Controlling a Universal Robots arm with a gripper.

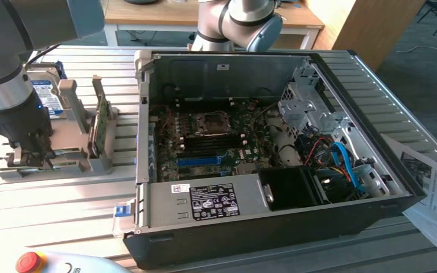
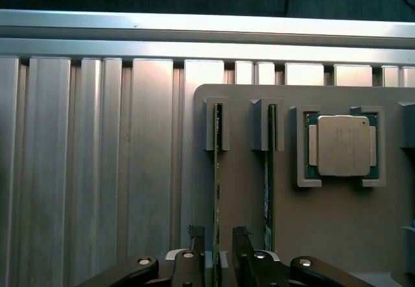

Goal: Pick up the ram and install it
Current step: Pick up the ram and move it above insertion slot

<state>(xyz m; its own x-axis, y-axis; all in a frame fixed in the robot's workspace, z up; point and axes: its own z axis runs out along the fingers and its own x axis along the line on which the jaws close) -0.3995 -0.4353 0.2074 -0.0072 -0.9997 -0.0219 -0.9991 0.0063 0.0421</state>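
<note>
The ram [image 2: 216,170] is seen standing on its long edge in a narrow slot of the grey holder [image 1: 74,149], which lies on the slatted table [image 1: 44,210] at about nine o'clock from the open computer case [image 1: 279,227] in the exterior view. A second thin board [image 2: 268,170] is held upright in the neighbouring slot, and a silver processor chip [image 2: 342,146] is seated in a square pocket just beyond that.

The claw [image 2: 218,234] is lowered over the holder and is spread – one finger stands on each flat face of the ram, with a sliver of gap to be made out on either side. Nothing is pinched yet, and the ram has not been lifted from its slot.

The ram is judged to be light and stiff, but thin and easily harmed. It could be cracked by a twist across its length, and its dark chips could be chipped by a hard squeeze. Its flat faces are smooth, so slipping is possible under a weak grip. The best hold is judged to be across the two faces near the middle of the upper edge – centred, so that the stick hangs level, and well away from the contact edge, which is buried in the slot.
</note>
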